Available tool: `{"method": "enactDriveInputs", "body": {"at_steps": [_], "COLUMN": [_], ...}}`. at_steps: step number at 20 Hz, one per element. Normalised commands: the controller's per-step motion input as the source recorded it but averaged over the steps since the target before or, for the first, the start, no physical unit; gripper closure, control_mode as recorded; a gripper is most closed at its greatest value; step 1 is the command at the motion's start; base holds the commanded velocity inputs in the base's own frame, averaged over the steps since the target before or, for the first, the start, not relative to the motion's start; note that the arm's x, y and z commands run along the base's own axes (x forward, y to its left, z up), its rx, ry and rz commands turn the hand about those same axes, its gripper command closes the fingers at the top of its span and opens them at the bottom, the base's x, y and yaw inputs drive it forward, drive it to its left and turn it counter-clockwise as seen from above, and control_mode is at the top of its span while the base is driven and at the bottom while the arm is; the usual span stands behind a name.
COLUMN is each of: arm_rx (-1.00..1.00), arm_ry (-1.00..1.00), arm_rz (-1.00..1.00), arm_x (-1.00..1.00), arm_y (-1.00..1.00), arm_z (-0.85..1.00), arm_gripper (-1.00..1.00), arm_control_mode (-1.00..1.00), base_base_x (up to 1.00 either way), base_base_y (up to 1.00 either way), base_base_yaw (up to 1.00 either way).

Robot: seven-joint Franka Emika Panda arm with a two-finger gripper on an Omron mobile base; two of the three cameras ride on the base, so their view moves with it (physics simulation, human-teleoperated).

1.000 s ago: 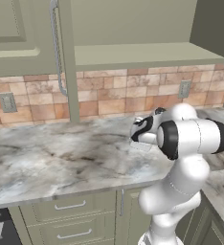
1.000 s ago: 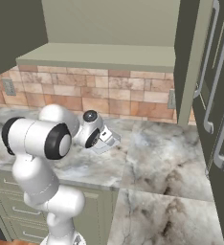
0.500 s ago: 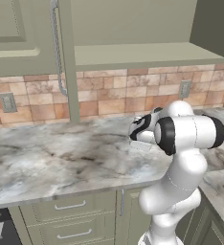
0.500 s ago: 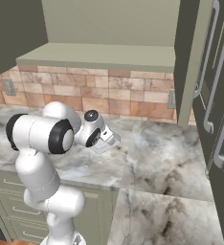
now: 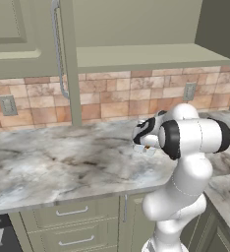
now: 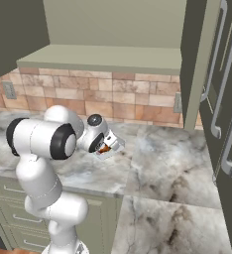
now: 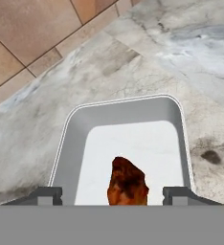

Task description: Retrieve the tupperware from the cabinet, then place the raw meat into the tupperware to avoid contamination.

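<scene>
The pale grey tupperware (image 7: 128, 129) sits on the marble counter, straight below my gripper (image 7: 114, 195). The reddish-brown raw meat (image 7: 127, 182) is over the container's white floor, between my fingertips (image 7: 47, 195), which stand wide apart and touch neither side of it. From the base views, the gripper (image 5: 145, 142) hovers low over the counter by the tiled wall, with the tupperware (image 6: 112, 148) and an orange bit of meat (image 6: 104, 147) just under it. The olive-green cabinet (image 5: 136, 54) stands open above, its door (image 5: 18, 39) swung to the left.
A marble counter (image 5: 53, 162) runs along the brick-tile backsplash with grey outlet plates (image 5: 7, 105). Drawers (image 5: 72, 212) sit below it. Tall green doors with long handles (image 6: 222, 99) stand at the right, and the counter turns a corner there.
The jaws have spread apart and let go of the raw meat over the tupperware. The arm's elbow has shifted slightly; the hand stays over the same spot.
</scene>
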Motion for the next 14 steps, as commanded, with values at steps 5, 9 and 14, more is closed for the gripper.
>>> {"method": "enactDriveInputs", "body": {"at_steps": [5,9,14], "arm_rx": [0.00,0.00,-0.06], "arm_ry": [0.00,-0.04,-0.11], "arm_rz": [0.00,0.00,0.00], "arm_x": [-0.01,-0.39,-0.64], "arm_y": [0.00,0.11,0.33], "arm_z": [0.11,0.30,0.40], "arm_gripper": [-1.00,-1.00,-1.00], "arm_control_mode": [-1.00,-1.00,-1.00], "base_base_x": [0.00,0.00,0.00], "base_base_y": [0.00,0.00,0.00], "base_base_yaw": [0.00,0.00,0.00]}}
